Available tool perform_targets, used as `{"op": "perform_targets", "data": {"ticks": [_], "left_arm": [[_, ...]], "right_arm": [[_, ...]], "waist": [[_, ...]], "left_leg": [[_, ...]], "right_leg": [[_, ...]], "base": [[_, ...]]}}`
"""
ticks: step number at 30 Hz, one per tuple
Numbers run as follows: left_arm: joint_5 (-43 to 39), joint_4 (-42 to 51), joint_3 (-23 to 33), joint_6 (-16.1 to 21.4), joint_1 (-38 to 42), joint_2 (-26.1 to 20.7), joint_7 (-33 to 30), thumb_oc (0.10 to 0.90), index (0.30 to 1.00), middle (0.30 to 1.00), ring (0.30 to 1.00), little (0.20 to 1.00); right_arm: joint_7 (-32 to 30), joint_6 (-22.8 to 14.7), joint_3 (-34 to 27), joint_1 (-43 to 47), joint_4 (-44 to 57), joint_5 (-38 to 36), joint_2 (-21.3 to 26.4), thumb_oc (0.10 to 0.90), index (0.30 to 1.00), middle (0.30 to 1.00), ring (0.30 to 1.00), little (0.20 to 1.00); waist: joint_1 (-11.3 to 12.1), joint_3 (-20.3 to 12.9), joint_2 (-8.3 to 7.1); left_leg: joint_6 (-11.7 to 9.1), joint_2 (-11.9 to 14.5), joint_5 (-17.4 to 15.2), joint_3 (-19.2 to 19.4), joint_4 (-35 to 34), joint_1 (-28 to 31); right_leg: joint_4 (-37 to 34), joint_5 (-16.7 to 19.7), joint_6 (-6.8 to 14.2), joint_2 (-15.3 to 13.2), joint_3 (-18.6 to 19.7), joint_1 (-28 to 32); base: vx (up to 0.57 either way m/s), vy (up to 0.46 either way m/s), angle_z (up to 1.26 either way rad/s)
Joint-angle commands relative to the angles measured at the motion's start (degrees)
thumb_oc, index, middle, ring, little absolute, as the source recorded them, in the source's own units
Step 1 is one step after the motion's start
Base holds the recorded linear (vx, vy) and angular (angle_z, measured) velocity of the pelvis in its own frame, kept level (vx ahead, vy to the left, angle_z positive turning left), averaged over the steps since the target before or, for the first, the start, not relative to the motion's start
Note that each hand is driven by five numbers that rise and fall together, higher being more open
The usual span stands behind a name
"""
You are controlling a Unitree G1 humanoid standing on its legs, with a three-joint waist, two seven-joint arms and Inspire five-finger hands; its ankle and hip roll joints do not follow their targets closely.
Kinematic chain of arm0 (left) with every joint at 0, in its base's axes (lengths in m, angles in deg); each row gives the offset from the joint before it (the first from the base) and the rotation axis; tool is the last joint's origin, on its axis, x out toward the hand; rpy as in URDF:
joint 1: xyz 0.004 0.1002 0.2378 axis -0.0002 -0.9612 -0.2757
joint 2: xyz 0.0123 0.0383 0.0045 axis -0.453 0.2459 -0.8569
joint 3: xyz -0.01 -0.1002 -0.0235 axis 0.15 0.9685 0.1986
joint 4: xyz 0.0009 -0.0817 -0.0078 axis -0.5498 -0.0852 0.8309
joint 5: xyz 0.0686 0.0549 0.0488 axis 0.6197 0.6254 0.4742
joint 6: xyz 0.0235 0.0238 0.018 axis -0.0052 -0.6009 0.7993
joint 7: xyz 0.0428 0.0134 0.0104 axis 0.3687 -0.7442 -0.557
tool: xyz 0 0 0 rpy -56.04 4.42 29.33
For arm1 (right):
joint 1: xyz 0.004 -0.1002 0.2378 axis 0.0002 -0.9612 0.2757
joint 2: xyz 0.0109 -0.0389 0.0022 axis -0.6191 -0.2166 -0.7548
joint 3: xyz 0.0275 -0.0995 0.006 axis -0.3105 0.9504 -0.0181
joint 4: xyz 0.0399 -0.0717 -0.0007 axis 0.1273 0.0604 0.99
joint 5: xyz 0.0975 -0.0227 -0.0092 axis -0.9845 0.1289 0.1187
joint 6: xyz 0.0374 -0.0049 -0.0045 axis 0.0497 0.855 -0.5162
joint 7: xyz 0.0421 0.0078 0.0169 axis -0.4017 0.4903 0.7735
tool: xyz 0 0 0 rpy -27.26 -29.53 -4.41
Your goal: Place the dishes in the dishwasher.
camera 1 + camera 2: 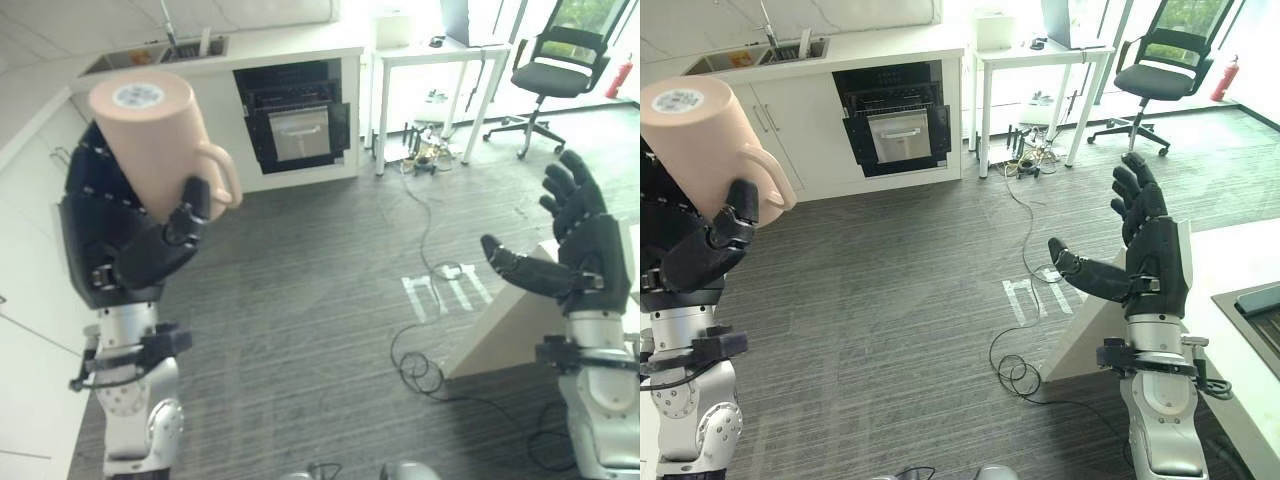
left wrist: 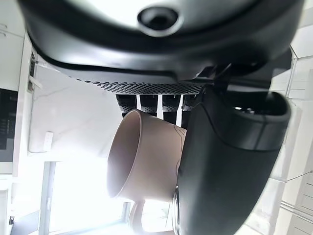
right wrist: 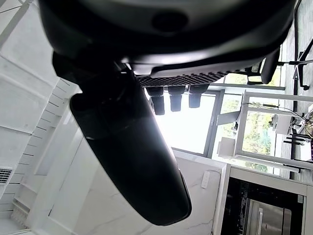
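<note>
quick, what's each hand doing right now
Left hand: shut on the pink mug, held upside down, raised.
Right hand: open, fingers straight, holding nothing.

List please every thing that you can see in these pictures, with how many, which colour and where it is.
Mug: one, pale pink, upside down, held up in the left hand.
Dishwasher: one, black, open, in the white cabinets at the far wall.
Sink: one, grey, in the counter above the cabinets.
Table: one, white, right of the dishwasher.
Office chair: one, black, far right.
Left hand: dark, curled round the mug.
Right hand: dark, raised, fingers straight, holding nothing.
</note>
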Motion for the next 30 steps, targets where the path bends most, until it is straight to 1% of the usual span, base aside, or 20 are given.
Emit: {"op": "perform_targets", "data": {"ticks": [1, 5, 6, 7, 8, 10, 11, 12, 13, 14, 15, 16, 17, 19, 23, 26, 27, 28, 29, 30], "left_arm": [[-0.9, 3.8, 2.6, 6.9, 3.8, -2.8, 0.6, 0.4, 0.3, 0.3, 0.3, 0.3], [-1.4, 3.4, 3.0, 7.6, 3.5, -2.7, 0.5, 0.4, 0.3, 0.3, 0.3, 0.3], [-1.5, 3.1, 3.1, 8.2, 3.3, -2.4, 0.7, 0.4, 0.3, 0.3, 0.3, 0.3], [-1.6, 3.0, 3.1, 8.1, 3.4, -2.2, 0.9, 0.4, 0.3, 0.3, 0.3, 0.3], [-2.6, 2.9, 3.2, 7.5, 3.4, -1.3, 2.2, 0.4, 0.3, 0.3, 0.3, 0.3], [-2.6, 3.0, 3.1, 7.0, 3.3, -0.7, 3.2, 0.4, 0.3, 0.3, 0.3, 0.3], [-2.5, 3.1, 3.1, 6.6, 3.2, -0.3, 3.7, 0.4, 0.3, 0.3, 0.3, 0.3], [-2.3, 3.1, 3.0, 6.7, 2.6, -0.2, 4.6, 0.4, 0.3, 0.3, 0.3, 0.3], [-2.2, 3.1, 2.7, 7.0, 2.0, -0.4, 4.8, 0.4, 0.3, 0.3, 0.3, 0.3], [-2.1, 3.2, 2.5, 7.2, 1.4, -0.7, 4.7, 0.4, 0.3, 0.3, 0.3, 0.3], [-2.2, 3.2, 2.5, 7.5, 1.0, -0.7, 4.9, 0.4, 0.3, 0.3, 0.3, 0.3], [-2.6, 3.2, 2.7, 8.1, 0.1, -0.7, 5.4, 0.4, 0.3, 0.3, 0.3, 0.3], [-3.0, 3.2, 3.2, 8.8, -0.8, -0.7, 5.6, 0.4, 0.3, 0.3, 0.3, 0.3], [-2.0, 2.4, 3.1, 9.7, -0.7, -1.0, 4.5, 0.4, 0.3, 0.3, 0.3, 0.3], [4.4, 2.8, 3.4, 8.7, 0.2, -2.5, 0.7, 0.4, 0.3, 0.3, 0.3, 0.3], [5.0, 3.3, 3.5, 6.3, 1.2, -4.0, 1.0, 0.4, 0.3, 0.3, 0.3, 0.3], [6.0, 3.0, 3.5, 5.8, 1.5, -4.1, 0.4, 0.4, 0.3, 0.3, 0.3, 0.3], [8.7, 2.7, 3.1, 5.1, 2.4, -4.6, -1.0, 0.4, 0.3, 0.3, 0.3, 0.3], [10.8, 2.6, 3.0, 5.1, 2.8, -4.7, -1.6, 0.4, 0.3, 0.3, 0.3, 0.3], [12.0, 2.6, 3.0, 5.0, 3.0, -5.1, -2.5, 0.4, 0.3, 0.3, 0.3, 0.3]], "right_arm": [[-2.1, -5.0, -1.5, 4.3, 6.6, 1.0, 2.4, 0.8, 0.9, 0.9, 0.9, 0.9], [-1.8, -4.8, -1.6, 4.6, 6.5, 0.8, 3.0, 0.8, 0.9, 0.9, 0.9, 0.9], [-1.3, -5.1, -2.1, 4.5, 6.5, -0.1, 3.4, 0.8, 0.9, 0.9, 0.9, 0.9], [-1.1, -5.4, -2.4, 4.3, 6.4, -0.3, 3.6, 0.8, 0.9, 0.9, 0.9, 0.9], [-0.7, -6.3, -3.4, 3.4, 6.0, -1.2, 3.7, 0.8, 0.9, 0.9, 0.9, 0.9], [-0.1, -7.0, -3.9, 3.4, 5.4, -1.3, 3.2, 0.8, 0.9, 0.9, 0.9, 0.9], [0.0, -6.9, -4.0, 3.5, 5.3, -1.0, 2.8, 0.8, 0.9, 0.9, 0.9, 0.9], [-0.1, -6.4, -3.5, 4.0, 5.3, -0.7, 2.4, 0.8, 0.9, 0.9, 0.9, 0.9], [-0.2, -6.2, -2.7, 4.2, 5.2, 0.0, 2.2, 0.8, 0.9, 0.9, 0.9, 0.9], [-0.2, -5.9, -2.1, 4.1, 5.4, 0.6, 2.1, 0.8, 0.9, 0.9, 0.9, 0.9], [-0.2, -6.0, -2.1, 3.7, 5.6, 0.7, 2.1, 0.8, 0.9, 0.9, 0.9, 0.9], [0.0, -6.3, -2.2, 3.2, 5.7, 0.3, 2.3, 0.8, 0.9, 0.9, 0.9, 0.9], [1.0, -6.9, -2.5, 3.0, 5.6, -1.1, 2.9, 0.8, 0.9, 0.9, 0.9, 0.9], [1.9, -7.5, -2.2, 3.2, 5.1, -2.4, 3.1, 0.8, 0.9, 0.9, 0.9, 0.9], [3.0, -6.9, -2.9, 1.9, 6.4, -6.6, 2.0, 0.8, 0.9, 0.9, 0.9, 0.9], [1.2, -5.8, -2.4, 1.8, 7.3, -5.2, 0.2, 0.8, 0.9, 0.9, 0.9, 0.9], [0.5, -5.2, -1.9, 2.1, 7.4, -4.2, -0.5, 0.8, 0.9, 0.9, 0.9, 0.9], [-0.3, -4.2, -0.7, 2.7, 7.7, -3.0, -2.1, 0.8, 0.9, 0.9, 0.9, 0.9], [0.3, -3.8, 0.0, 2.8, 7.4, -2.3, -3.4, 0.8, 0.9, 0.9, 0.9, 0.9], [0.7, -4.1, 0.6, 2.5, 6.5, -1.6, -3.3, 0.8, 0.9, 0.9, 0.9, 0.9]], "waist": [[-0.4, -3.3, -1.33], [-0.7, -3.0, -1.48], [-1.0, -2.3, -1.96], [-1.0, -1.7, -2.38], [-0.3, 0.5, -5.15], [-0.1, 1.8, -5.35], [0.1, 2.3, -4.97], [0.7, 2.6, -3.86], [1.3, 2.7, -2.09], [2.2, 2.7, -0.93], [2.5, 2.4, -0.49], [3.0, 2.2, -0.18], [3.2, 1.7, -0.06], [3.2, 0.9, 0.09], [3.8, -1.0, -0.4], [4.4, -2.4, -1.8], [4.4, -2.9, -2.15], [4.1, -3.3, -1.77], [2.8, -2.3, -0.23], [2.1, -1.4, 0.15]], "left_leg": [[-2.7, 2.3, -6.2, -2.2, 3.7, 0.9], [-2.8, 2.2, -6.1, -1.6, 3.7, 2.6], [-3.0, 1.9, -4.2, 0.1, 3.7, 4.0], [-3.3, 1.8, -1.2, 1.4, 3.7, 4.5], [-4.7, 1.0, 7.9, 2.9, 9.1, 2.8], [-5.0, 1.8, 9.1, 3.5, 12.3, -1.4], [-5.1, 2.9, 9.6, 4.7, 9.7, -3.0], [-4.9, 4.5, 9.4, 5.8, 3.7, -4.4], [-4.8, 6.4, 6.3, 4.9, 3.7, -8.3], [-5.3, 7.2, 6.3, 2.8, 3.7, -12.2], [-5.7, 7.2, 7.4, 1.3, 3.7, -13.6], [-6.0, 6.8, 8.7, -0.6, 3.7, -15.1], [-5.8, 6.5, 7.5, -1.0, 3.7, -15.6], [-5.5, 7.3, 5.7, 1.0, 3.7, -15.5], [-3.5, 5.6, 3.8, 1.6, 3.7, -13.8], [-0.9, 2.2, 2.5, 1.2, 3.7, -12.3], [-0.3, 1.2, 2.1, 1.2, 3.7, -11.6], [0.7, 0.1, 1.1, 1.0, 3.7, -9.4], [1.3, 0.4, -0.5, 0.9, 3.7, -5.9], [1.3, 0.8, -1.0, 1.8, 3.7, -4.2]], "right_leg": [[-6.0, -1.0, 3.0, 1.7, 0.3, 4.9], [-6.0, -1.0, 2.3, 2.3, 0.8, 5.3], [-6.0, -0.8, 1.7, 2.5, 1.2, 5.7], [-6.0, -0.8, 1.3, 2.6, 1.5, 6.1], [-6.0, -0.2, 0.0, 1.2, 3.2, 7.3], [-6.0, -0.2, -0.4, 1.6, 3.4, 8.1], [-6.0, -0.7, -0.2, 2.1, 3.5, 8.7], [-6.0, -1.8, 0.6, 3.0, 3.7, 9.7], [-6.0, -3.0, 1.3, 4.4, 4.1, 10.9], [-6.0, -4.0, 1.6, 5.2, 4.8, 12.5], [-6.0, -4.5, 1.6, 5.9, 5.3, 13.1], [-6.0, -5.2, 1.4, 6.7, 6.5, 14.2], [-6.0, -6.2, 1.4, 6.8, 7.2, 15.3], [-6.0, -7.2, 2.2, 5.5, 7.2, 16.7], [-6.0, -7.4, 4.6, 2.2, 6.7, 19.5], [-6.0, -0.4, 7.2, -0.9, 4.8, 20.6], [-6.0, 3.4, 8.2, -1.7, 3.8, 20.8], [-3.1, 15.2, 9.8, -3.0, 0.0, 21.7], [7.2, 18.5, 9.6, -3.0, -1.2, 14.3], [6.7, 15.0, 8.2, -3.2, -3.6, 9.0]], "base": [[0.0, -0.041, 0.09], [0.03, -0.052, 0.05], [0.07, -0.084, -0.02], [0.13, -0.218, -0.09], [0.09, -0.196, -0.04], [0.09, -0.095, 0.22], [0.25, 0.104, 0.34], [0.37, 0.231, 0.21], [0.48, 0.331, 0.12], [0.4, 0.264, 0.02], [0.38, 0.211, -0.07], [0.37, 0.205, -0.19], [0.44, 0.281, -0.3], [0.37, 0.255, -0.58], [0.31, 0.19, -0.63], [0.27, 0.159, -0.29], [0.37, 0.266, 0.24], [0.45, 0.391, 0.33], [0.47, 0.376, 0.41], [0.34, 0.204, 0.23]]}}
